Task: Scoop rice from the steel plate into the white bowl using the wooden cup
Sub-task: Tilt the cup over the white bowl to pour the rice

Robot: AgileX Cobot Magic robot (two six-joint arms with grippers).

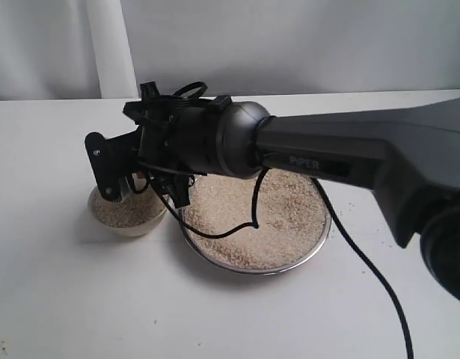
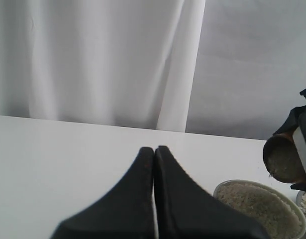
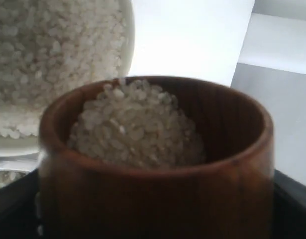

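right gripper (image 1: 123, 179) holds wooden cup (image 3: 157, 199) of rice (image 3: 135, 127) tilted above white bowl (image 1: 136, 229)

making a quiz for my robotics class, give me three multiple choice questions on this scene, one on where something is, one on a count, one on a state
1. Where is the wooden cup?
A. held in the air over the white bowl
B. lying in the steel plate
C. set down, upside down

2. How many containers hold rice?
A. one
B. two
C. three

3. What state is the left gripper in?
A. wide open
B. shut on nothing
C. shut on the cup

Answers:
1 A, the left wrist view shows it in the air just above the bowl.
2 C, plate, bowl and cup all show grains.
3 B, its fingers meet with nothing between them.
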